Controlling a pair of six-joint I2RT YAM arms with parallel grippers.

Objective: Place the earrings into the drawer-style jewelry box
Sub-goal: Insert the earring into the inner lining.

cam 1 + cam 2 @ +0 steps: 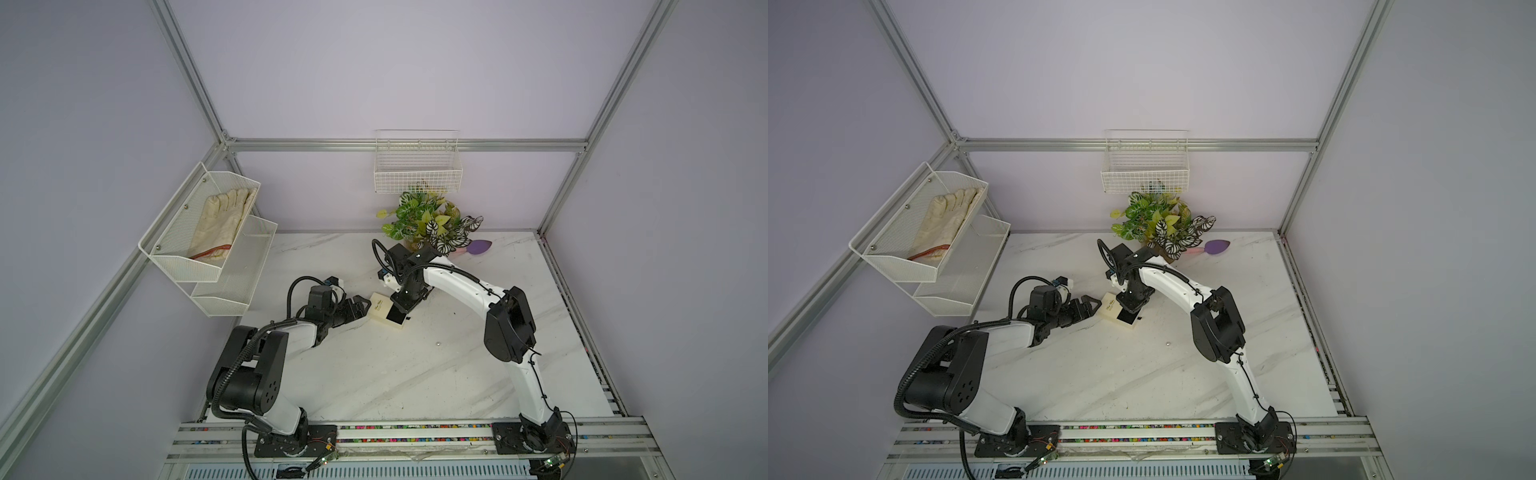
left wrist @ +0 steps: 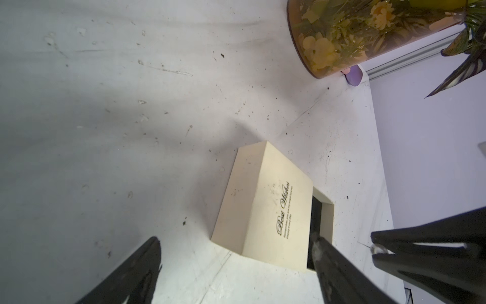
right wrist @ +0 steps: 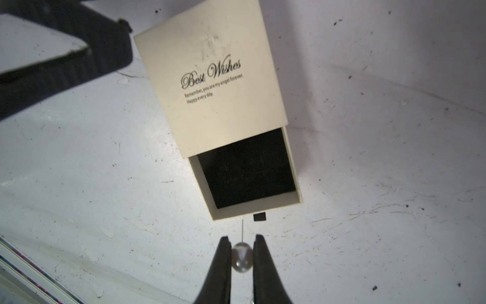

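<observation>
Toward the front of the counter (image 1: 374, 374), a loose earring (image 1: 438, 343) lies alone, well apart from the jewelry box (image 1: 381, 308). Farther back, the right tool (image 3: 242, 240) pinches the second earring (image 3: 242, 259) near the box's pulled-out, black-lined tray (image 3: 247, 168), while the left tool (image 1: 362, 306) stands wide just beside the box's closed end.

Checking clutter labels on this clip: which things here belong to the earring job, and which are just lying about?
Job: box, drawer open; earring in right gripper; second earring on table; left gripper, open.
Lying about: plant; glove in rack; basket; purple object.
</observation>
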